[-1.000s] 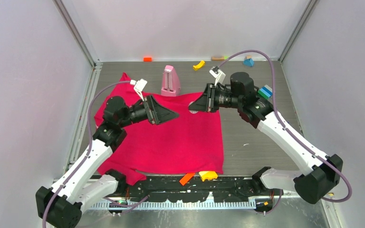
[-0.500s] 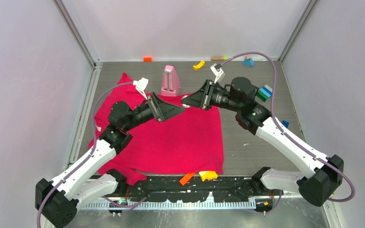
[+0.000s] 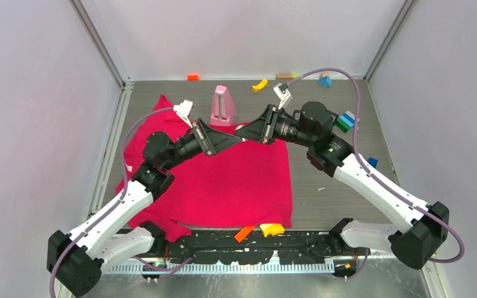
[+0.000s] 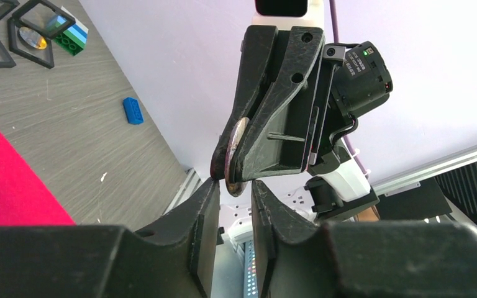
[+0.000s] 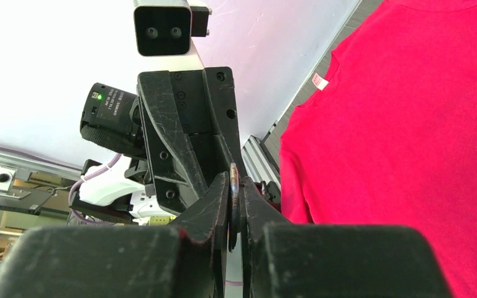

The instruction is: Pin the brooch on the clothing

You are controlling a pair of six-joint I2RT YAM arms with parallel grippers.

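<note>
Top view: the crimson-pink cloth T-shirt (image 3: 236, 186) lies spread at mid-frame. The left gripper (image 3: 238, 141) and right gripper (image 3: 245, 131) meet tip to tip above its upper edge.
Left wrist: left jaws narrow, flanking the round silvery metal brooch (image 4: 236, 139) at centre.
Right wrist: right jaws clamp it.

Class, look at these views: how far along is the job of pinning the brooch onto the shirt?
Done: the brooch is picked up, clamped in the right jaws over the shirt. In hand: the left jaws straddle its edge; whether they grip it is unclear. Left: fastening it to the shirt, which lies spread on the table with nothing pinned on.
</note>
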